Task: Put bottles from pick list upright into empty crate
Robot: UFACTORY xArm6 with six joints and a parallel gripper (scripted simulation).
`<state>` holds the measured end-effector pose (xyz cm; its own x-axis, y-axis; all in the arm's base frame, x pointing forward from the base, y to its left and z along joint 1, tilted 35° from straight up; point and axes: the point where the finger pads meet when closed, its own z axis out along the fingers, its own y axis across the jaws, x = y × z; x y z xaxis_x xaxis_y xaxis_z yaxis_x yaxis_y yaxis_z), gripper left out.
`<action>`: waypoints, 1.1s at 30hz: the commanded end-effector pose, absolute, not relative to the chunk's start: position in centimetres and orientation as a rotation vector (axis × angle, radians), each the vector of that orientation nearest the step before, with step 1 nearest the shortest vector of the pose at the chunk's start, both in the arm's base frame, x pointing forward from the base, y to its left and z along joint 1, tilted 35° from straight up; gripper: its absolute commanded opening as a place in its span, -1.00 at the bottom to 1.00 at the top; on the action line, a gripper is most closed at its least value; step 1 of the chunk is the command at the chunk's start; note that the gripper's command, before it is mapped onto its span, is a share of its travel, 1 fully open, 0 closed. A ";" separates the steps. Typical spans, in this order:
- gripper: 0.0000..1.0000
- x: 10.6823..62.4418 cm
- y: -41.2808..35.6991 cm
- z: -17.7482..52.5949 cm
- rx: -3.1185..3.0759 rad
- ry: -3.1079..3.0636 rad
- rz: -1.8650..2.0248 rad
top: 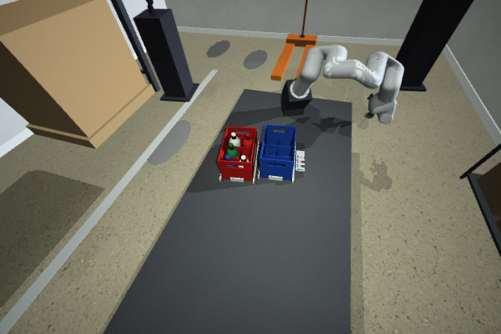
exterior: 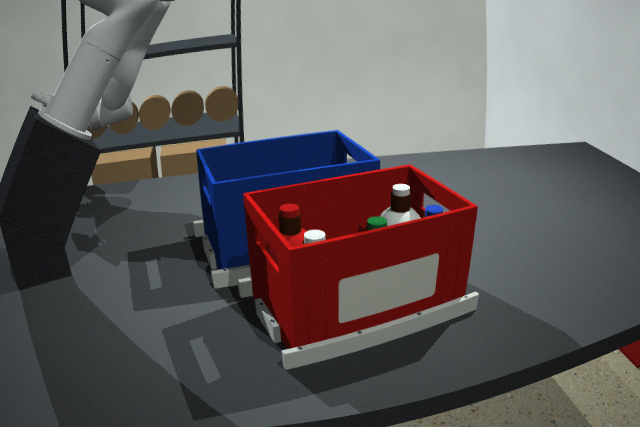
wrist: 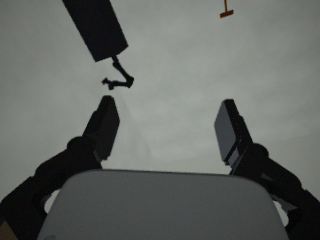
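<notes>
A red crate (top: 236, 159) stands on the dark table and holds several upright bottles: one with a red cap (exterior: 289, 219), two with white caps (exterior: 400, 201), one green (exterior: 376, 222), one blue (exterior: 433, 209). The empty blue crate (top: 277, 154) stands right beside it. The pick list (top: 300, 160), a white paper strip with small colored marks, lies on the far side of the blue crate. My gripper (wrist: 167, 110) is open and empty, with only a grey wall between the fingers. The arm (top: 355, 70) is folded far off the table's right edge, away from both crates.
The arm's dark base block (top: 296, 100) stands at the back of the table. Black pillars (top: 164, 53) and a large cardboard box (top: 64, 63) stand on the floor. A shelf rack with boxes (exterior: 170, 107) is behind the table.
</notes>
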<state>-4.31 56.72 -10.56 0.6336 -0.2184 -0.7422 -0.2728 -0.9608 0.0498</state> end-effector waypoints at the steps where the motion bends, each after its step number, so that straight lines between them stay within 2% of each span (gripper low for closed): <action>1: 1.00 -4.4 56.8 -10.4 -2.777 0.414 1.248; 17: 1.00 -4.4 56.8 -10.4 -2.777 0.414 1.248; 18: 0.29 -4.7 56.8 -10.0 -2.777 0.414 1.248; 33: 0.29 -8.6 55.8 -4.3 -2.777 0.414 1.249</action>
